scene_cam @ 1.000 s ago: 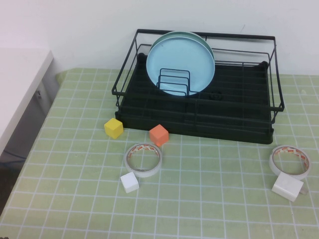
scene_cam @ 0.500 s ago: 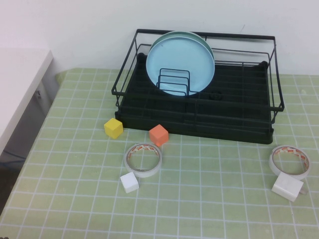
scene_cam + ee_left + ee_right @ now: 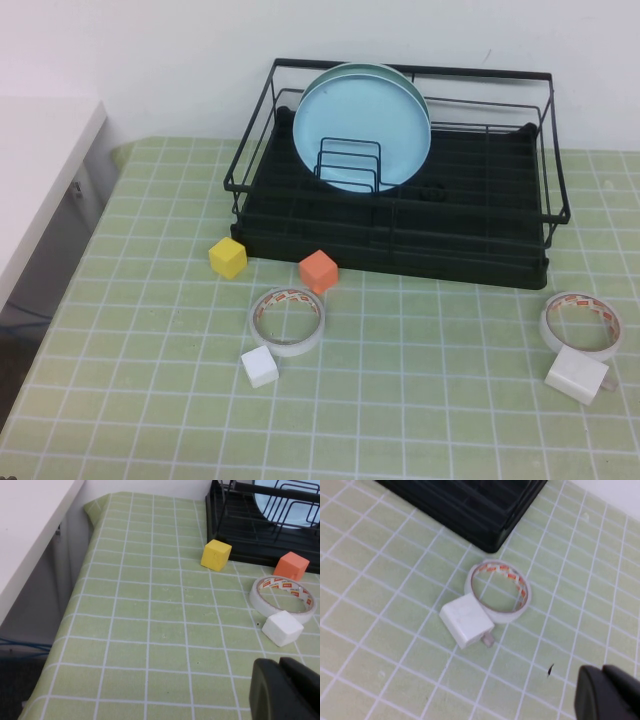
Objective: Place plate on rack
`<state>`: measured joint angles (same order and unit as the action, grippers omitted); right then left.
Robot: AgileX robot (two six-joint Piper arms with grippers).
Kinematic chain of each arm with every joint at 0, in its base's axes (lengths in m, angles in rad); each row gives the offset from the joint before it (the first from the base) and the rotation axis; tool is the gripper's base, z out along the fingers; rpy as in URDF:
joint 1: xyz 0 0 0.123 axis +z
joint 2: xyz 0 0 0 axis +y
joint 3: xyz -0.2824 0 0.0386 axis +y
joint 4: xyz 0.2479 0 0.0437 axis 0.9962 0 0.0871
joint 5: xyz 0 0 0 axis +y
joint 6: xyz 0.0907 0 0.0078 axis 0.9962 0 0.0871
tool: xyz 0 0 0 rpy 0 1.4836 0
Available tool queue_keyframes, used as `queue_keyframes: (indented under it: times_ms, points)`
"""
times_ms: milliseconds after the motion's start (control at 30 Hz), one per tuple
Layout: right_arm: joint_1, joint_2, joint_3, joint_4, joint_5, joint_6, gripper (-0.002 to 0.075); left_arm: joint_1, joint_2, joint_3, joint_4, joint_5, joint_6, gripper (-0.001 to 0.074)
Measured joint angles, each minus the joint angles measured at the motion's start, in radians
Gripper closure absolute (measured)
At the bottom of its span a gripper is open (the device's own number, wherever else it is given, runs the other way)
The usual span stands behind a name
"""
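The light sky-blue plate (image 3: 360,125) stands upright in the black wire rack (image 3: 470,250), leaning among the divider loops. The rim of a pale mint-green plate (image 3: 412,78) shows just behind it. Part of the blue plate (image 3: 300,505) and the rack (image 3: 240,530) show in the left wrist view, and a rack corner (image 3: 470,510) in the right wrist view. My left gripper (image 3: 279,667) is shut and empty, low over the cloth near the table's front left. My right gripper (image 3: 602,672) is shut and empty, near the front right. Neither arm shows in the high view.
In front of the rack lie a yellow cube (image 3: 227,257), an orange cube (image 3: 318,270), a tape roll (image 3: 287,320) and a white cube (image 3: 260,366). At the front right are another tape roll (image 3: 581,325) and a white plug (image 3: 576,378). A white table (image 3: 40,170) stands at the left.
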<state>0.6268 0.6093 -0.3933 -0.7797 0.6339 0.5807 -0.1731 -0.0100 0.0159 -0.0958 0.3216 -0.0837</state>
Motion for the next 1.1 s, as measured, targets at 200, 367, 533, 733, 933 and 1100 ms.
queue_keyframes:
  times_ms: [200, 367, 533, 733, 933, 1100]
  points:
    - [-0.086, -0.139, 0.0, 0.016, -0.02, 0.0, 0.0728, 0.0, 0.0, 0.0, 0.0, 0.0, 0.001, 0.0736]
    - [-0.278, -0.283, 0.001, 0.022, -0.024, 0.0, 0.0728, 0.0, 0.0, 0.0, 0.0, 0.0, 0.002, 0.0736]
    - [-0.515, -0.396, 0.001, 0.022, -0.024, 0.0, 0.0728, 0.0, 0.0, 0.0, 0.0, 0.0, 0.002, 0.0736]
    - [-0.75, -0.489, 0.001, -0.022, -0.024, 0.0, 0.0728, 0.0, 0.0, 0.0, 0.0, 0.0, 0.008, 0.0737]
    - [-0.83, -0.502, 0.001, 0.028, -0.066, 0.004, 0.0728, 0.0, 0.0, 0.0, 0.0, 0.0, 0.008, 0.0737]
    - [-0.83, -0.502, 0.001, 0.152, -0.208, 0.005, 0.0728, 0.0, 0.0, 0.0, 0.0, 0.0, 0.008, 0.0737]
